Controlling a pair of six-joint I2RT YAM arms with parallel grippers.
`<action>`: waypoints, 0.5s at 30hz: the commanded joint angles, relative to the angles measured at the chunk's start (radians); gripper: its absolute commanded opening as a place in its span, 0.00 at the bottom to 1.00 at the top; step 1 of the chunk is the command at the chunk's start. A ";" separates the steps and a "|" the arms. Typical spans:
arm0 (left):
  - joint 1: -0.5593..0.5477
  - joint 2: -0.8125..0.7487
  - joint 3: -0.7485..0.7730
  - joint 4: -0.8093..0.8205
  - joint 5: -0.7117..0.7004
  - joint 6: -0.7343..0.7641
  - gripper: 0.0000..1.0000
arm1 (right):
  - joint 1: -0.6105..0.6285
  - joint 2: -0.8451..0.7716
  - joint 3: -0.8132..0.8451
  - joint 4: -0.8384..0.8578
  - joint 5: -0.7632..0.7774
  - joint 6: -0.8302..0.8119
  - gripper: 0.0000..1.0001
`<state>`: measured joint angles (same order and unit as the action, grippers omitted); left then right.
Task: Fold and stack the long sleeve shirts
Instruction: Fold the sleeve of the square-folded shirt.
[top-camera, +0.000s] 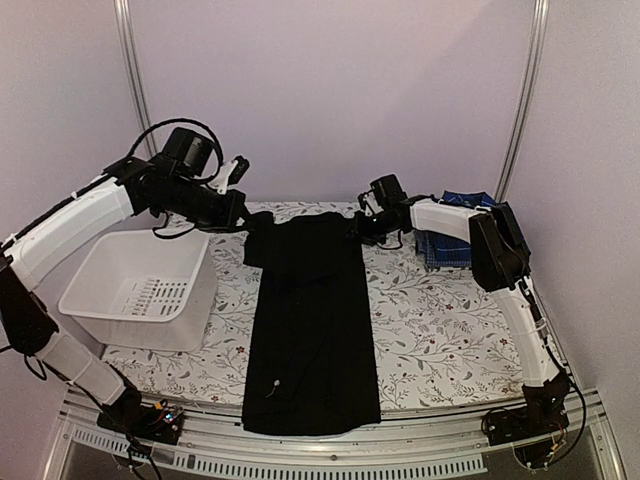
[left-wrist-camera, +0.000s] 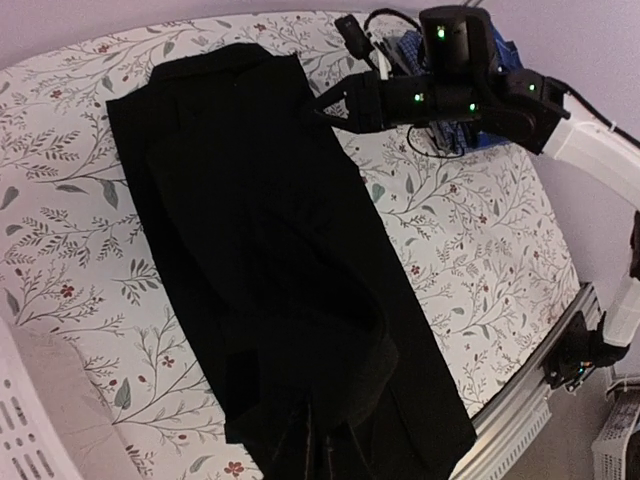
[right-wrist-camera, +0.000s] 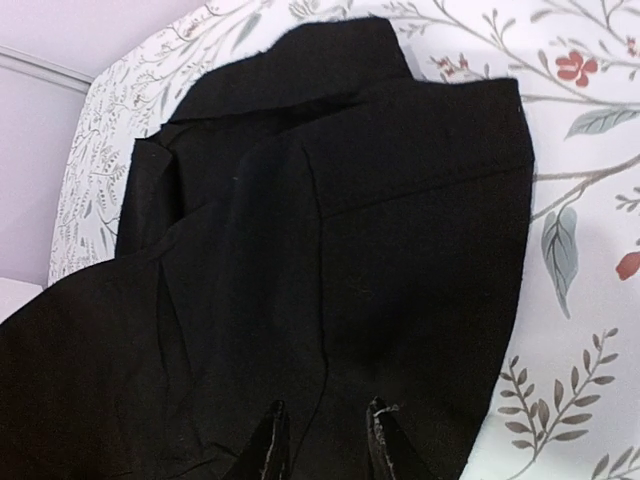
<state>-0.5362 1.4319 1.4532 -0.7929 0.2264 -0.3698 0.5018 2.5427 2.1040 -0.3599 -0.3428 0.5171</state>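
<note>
The black long sleeve shirt (top-camera: 310, 320) lies as a long narrow strip down the middle of the floral table, collar end at the far side. My left gripper (top-camera: 242, 220) is at its far left corner. In the left wrist view its fingers (left-wrist-camera: 318, 450) are pressed together with a raised fold of the black shirt (left-wrist-camera: 250, 220) bunched at them. My right gripper (top-camera: 357, 228) is at the far right corner; its fingers stand apart (right-wrist-camera: 328, 435) just above the black cloth (right-wrist-camera: 380, 220). The plaid shirt (top-camera: 445, 248) lies at the far right, behind the right arm.
A white slotted basket (top-camera: 190, 300) stands tilted on the left of the table, close to the shirt's left edge. The metal rail (top-camera: 300, 455) runs along the near edge. The right arm (left-wrist-camera: 470, 95) shows at the top of the left wrist view.
</note>
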 joint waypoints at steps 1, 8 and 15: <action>-0.073 0.089 0.058 -0.026 0.028 0.075 0.00 | -0.005 -0.166 -0.032 -0.039 0.034 -0.037 0.26; -0.214 0.267 0.100 -0.048 0.071 0.130 0.00 | 0.006 -0.366 -0.269 -0.017 0.095 -0.035 0.26; -0.327 0.439 0.159 -0.089 0.099 0.180 0.00 | 0.047 -0.562 -0.541 0.023 0.141 -0.043 0.28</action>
<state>-0.8158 1.8103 1.5642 -0.8349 0.2981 -0.2375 0.5198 2.0724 1.6737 -0.3519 -0.2493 0.4889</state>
